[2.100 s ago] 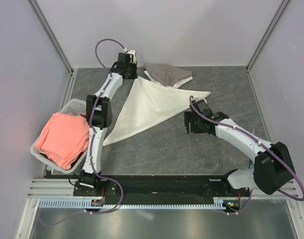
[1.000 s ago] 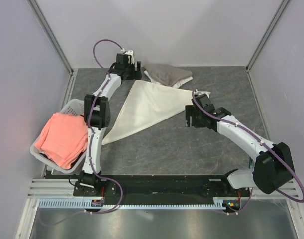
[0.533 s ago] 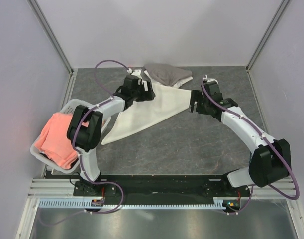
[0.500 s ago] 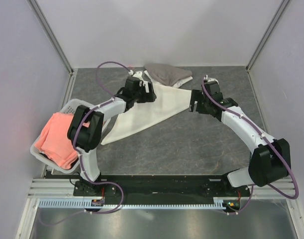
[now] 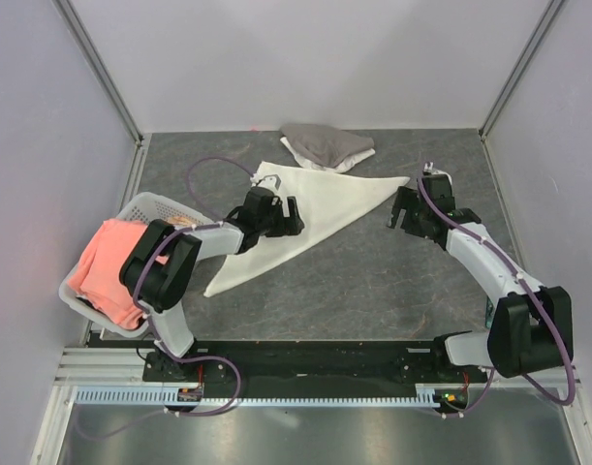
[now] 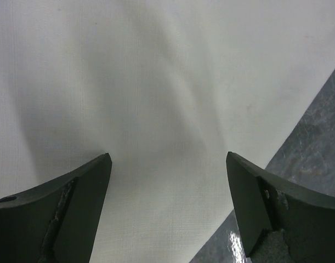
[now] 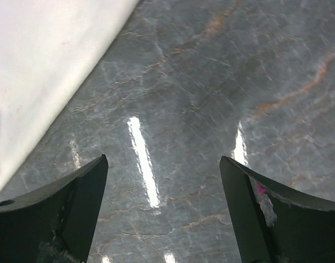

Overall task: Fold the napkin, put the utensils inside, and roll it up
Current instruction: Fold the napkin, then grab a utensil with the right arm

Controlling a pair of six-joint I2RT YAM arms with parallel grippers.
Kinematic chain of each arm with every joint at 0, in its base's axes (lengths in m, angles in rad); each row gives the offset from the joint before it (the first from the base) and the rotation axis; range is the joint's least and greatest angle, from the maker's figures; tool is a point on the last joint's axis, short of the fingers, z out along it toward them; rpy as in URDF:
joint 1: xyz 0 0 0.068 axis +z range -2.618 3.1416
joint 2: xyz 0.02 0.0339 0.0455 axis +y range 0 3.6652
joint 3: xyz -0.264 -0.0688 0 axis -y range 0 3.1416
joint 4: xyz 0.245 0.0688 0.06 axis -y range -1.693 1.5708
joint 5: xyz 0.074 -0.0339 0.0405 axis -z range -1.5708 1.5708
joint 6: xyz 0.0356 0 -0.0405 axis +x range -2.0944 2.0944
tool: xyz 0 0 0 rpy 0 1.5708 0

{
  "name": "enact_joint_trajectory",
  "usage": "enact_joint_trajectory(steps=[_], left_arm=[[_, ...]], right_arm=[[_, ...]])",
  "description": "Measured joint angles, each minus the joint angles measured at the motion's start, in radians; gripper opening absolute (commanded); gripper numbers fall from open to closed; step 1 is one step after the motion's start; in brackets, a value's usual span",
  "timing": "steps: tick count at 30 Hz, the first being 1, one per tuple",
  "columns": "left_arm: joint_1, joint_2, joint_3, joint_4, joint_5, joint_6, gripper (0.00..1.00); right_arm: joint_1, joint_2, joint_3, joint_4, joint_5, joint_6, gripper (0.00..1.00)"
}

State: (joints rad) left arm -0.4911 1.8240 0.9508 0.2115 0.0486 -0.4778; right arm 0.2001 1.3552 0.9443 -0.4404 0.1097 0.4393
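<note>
On table [image 5: 373, 281] — one napkin [image 5: 320, 199], triangle; left fingers [image 6: 85, 186] and right fingers [image 7: 79, 186] spread, empty.

"How was the light?"

"Bright and even, from overhead. The tabletop [image 7: 211, 82] threw back white streaks of glare in the right wrist view."

"Any shadows?"

"A soft grey one lay across the napkin [image 6: 156, 82] under the left tool [image 6: 167, 159], which was itself dark and blurred, too near the lens. The top view was sharp."
</note>
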Motion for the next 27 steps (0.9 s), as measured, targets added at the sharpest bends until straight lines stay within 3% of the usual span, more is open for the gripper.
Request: enact_joint_trajectory(steps=[6, 16, 27], left_arm=[[-0.108, -0.092, -0.133, 0.052, -0.025, -0.050, 0.93], [-0.196, -0.188, -0.262, 0.108, -0.051, -0.136, 0.94], [-0.212, -0.372, -0.240, -0.096, -0.048, -0.125, 0.96]], right_arm=[[-0.098, -0.082, -0.072, -0.002, 0.007, 0.029, 0.98], [-0.443, -0.225, -0.159, -0.059, 0.098, 0.031, 0.98], [-0.684, -0.225, -0.225, -0.109, 0.182, 0.031, 0.98]])
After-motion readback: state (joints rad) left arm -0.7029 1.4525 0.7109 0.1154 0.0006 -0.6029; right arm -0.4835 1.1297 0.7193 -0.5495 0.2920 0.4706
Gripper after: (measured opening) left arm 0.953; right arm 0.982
